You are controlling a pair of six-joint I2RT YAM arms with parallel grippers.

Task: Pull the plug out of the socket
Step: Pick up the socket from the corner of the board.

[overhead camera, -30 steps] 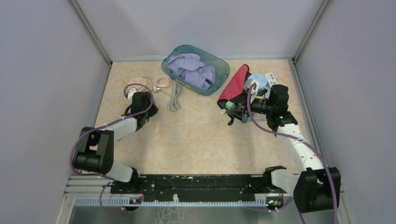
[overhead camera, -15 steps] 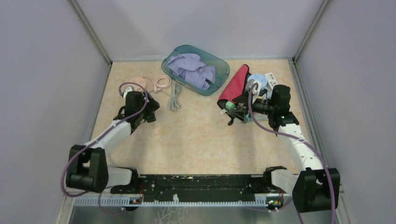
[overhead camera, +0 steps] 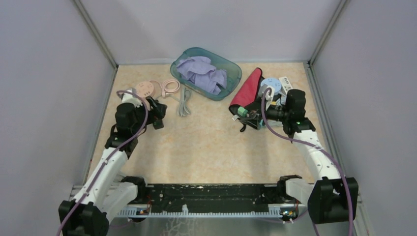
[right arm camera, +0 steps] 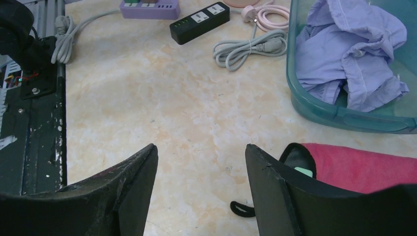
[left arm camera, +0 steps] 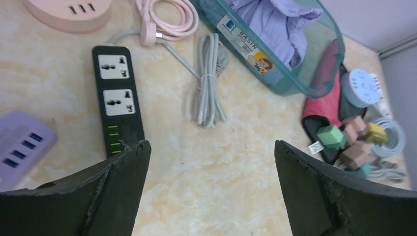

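Pink plug [left arm camera: 147, 35], at the end of a coiled pink cable [left arm camera: 169, 17], lies loose on the beige marbled table [left arm camera: 236, 162]. It is near the far end of a black rectangular power strip [left arm camera: 118, 105] and is not seated in any of the strip's outlets. The strip's two white-faced sockets show bare, with a row of green ports below them.

The left gripper [left arm camera: 210, 150] hovers above the table with its jaws spread wide and nothing between them. The strip's near end disappears under the finger on the left of the wrist view. The plug therefore sits ahead of that finger, beyond the whole visible length of the strip and off to the side of the gap between the fingers.

A round pink plastic socket hub [left arm camera: 69, 12] lies to the left of the plug. A flat lilac USB strip [left arm camera: 19, 142] lies beside the black strip, close to the same finger. A bundled grey cord [left arm camera: 209, 83] lies straight ahead of the open gap. Farther right stands a teal translucent plastic basket [left arm camera: 295, 59] holding lilac cloth [left arm camera: 275, 19].

The right gripper [right arm camera: 199, 150] is well apart from all this, across the table. Its jaws are parted and hold nothing, and a red fabric pouch [right arm camera: 364, 167] lies just beside one finger. In its wrist view the plug shows far off near the top edge, next to the black strip.
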